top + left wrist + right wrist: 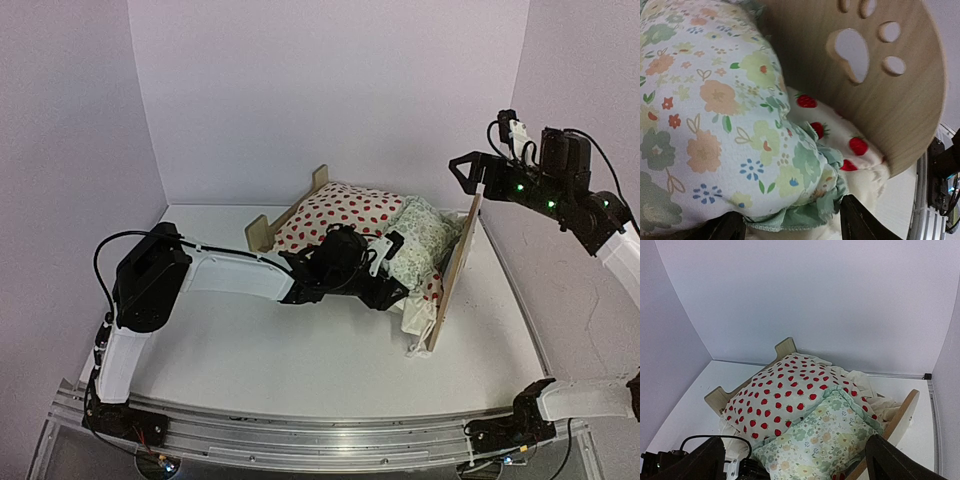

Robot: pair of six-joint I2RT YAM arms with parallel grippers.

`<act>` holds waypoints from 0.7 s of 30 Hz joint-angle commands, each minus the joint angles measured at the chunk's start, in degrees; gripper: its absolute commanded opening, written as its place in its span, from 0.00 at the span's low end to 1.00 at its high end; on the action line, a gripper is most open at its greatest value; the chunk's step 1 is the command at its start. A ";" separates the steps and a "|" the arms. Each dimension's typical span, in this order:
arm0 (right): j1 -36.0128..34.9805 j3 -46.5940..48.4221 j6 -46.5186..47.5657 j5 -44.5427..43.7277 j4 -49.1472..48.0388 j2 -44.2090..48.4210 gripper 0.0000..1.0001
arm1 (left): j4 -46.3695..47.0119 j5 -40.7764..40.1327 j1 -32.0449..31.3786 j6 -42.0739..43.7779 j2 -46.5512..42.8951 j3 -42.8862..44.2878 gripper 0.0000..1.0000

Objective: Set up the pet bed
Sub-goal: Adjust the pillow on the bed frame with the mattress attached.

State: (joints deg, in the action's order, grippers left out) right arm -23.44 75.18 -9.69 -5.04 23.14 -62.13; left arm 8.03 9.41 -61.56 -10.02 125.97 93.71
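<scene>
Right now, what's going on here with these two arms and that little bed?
The left gripper is at the floral pillow, one finger on each side of its frilled edge; whether it has a firm hold isn't clear. The pillow lies on the strawberry cushion in the wooden bed, against the headboard. The right gripper hangs open near the headboard's top, holding nothing.

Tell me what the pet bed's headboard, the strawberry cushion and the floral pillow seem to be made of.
Pet bed headboard: light wood, possibly plywood, with a smooth matte finish; faint grain, clean-cut paw holes.
Strawberry cushion: soft printed fabric, probably cotton; it creases and bulges.
Floral pillow: printed cloth with a fine visible weave, stuffed, with a green frilled trim.
</scene>
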 commanded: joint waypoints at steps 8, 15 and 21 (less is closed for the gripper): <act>-0.09 -4.10 -5.69 -0.91 -2.38 0.95 0.98 | 5.46 3.92 -4.85 0.17 -2.49 1.91 0.79; -0.11 -6.30 -8.90 0.30 -3.14 0.78 0.98 | 3.85 -0.40 -4.88 0.87 -6.52 -2.46 0.91; -0.07 -5.70 -10.91 5.90 -5.39 1.29 0.98 | -1.79 -5.12 -4.64 1.57 -17.65 -6.74 1.00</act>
State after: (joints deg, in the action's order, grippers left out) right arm -23.44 68.45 -17.81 -3.26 22.01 -61.65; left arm 8.29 8.18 -66.41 -9.45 120.17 87.89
